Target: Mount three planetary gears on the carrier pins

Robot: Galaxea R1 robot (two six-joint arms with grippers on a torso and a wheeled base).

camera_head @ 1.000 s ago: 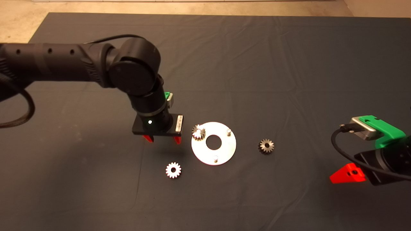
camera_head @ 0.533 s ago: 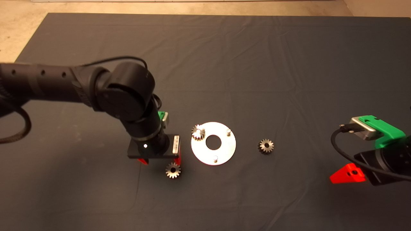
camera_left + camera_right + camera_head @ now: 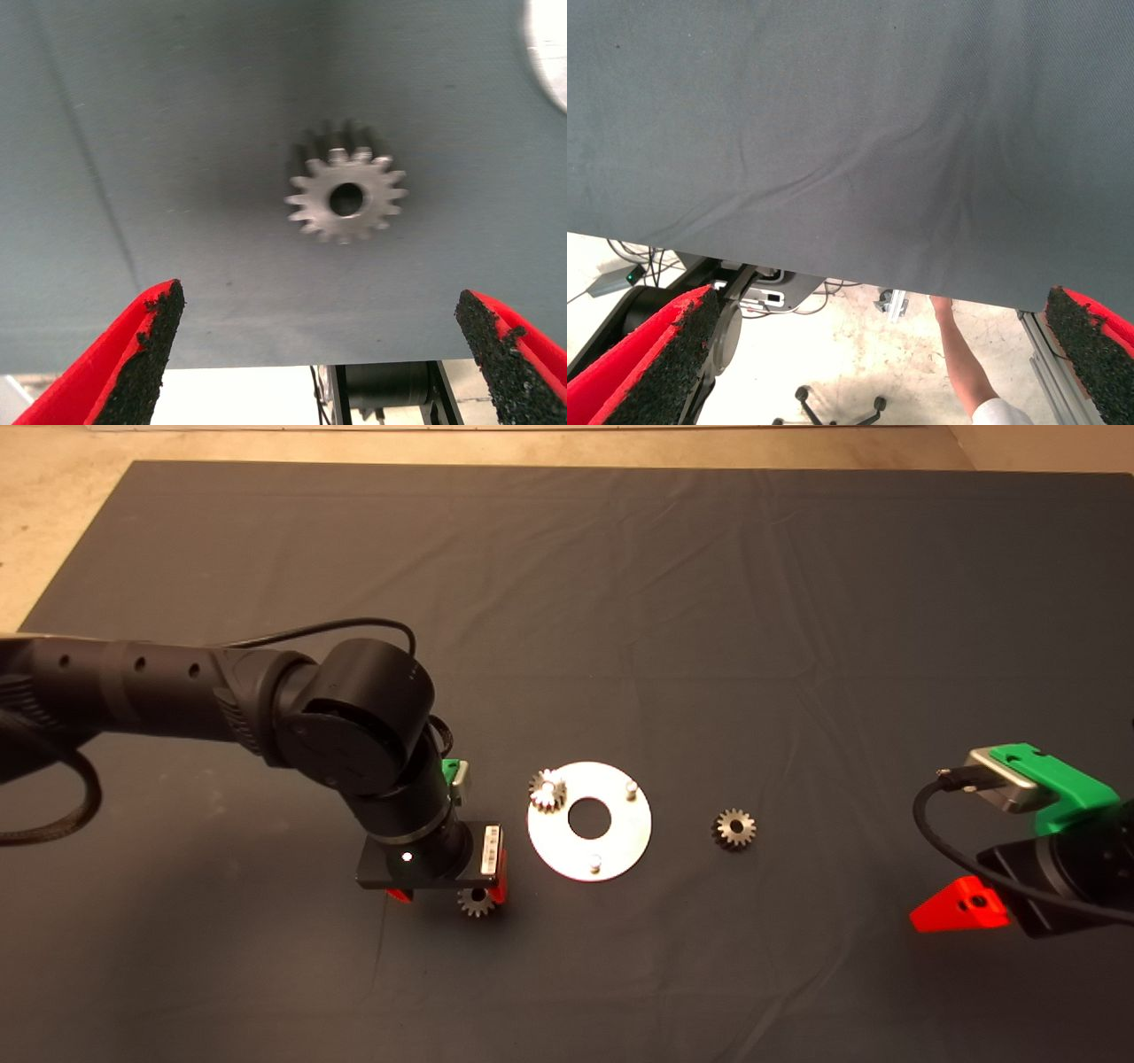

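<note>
We find the left gripper (image 3: 319,354), fingers spread, directly above a flat-lying gear (image 3: 345,195); the right gripper (image 3: 961,903) sits far off, also spread.

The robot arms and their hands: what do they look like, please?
Both arms are black, with round joints and black cables. The left hand has red fingers with rough black pads; a white label and a small light sit on its wrist. The right hand matches, with a green housing and a silver block.

Left pincer (image 3: 447,893) hovers over a loose gear (image 3: 476,902); another gear (image 3: 547,790) sits on the plate (image 3: 611,841).
</note>
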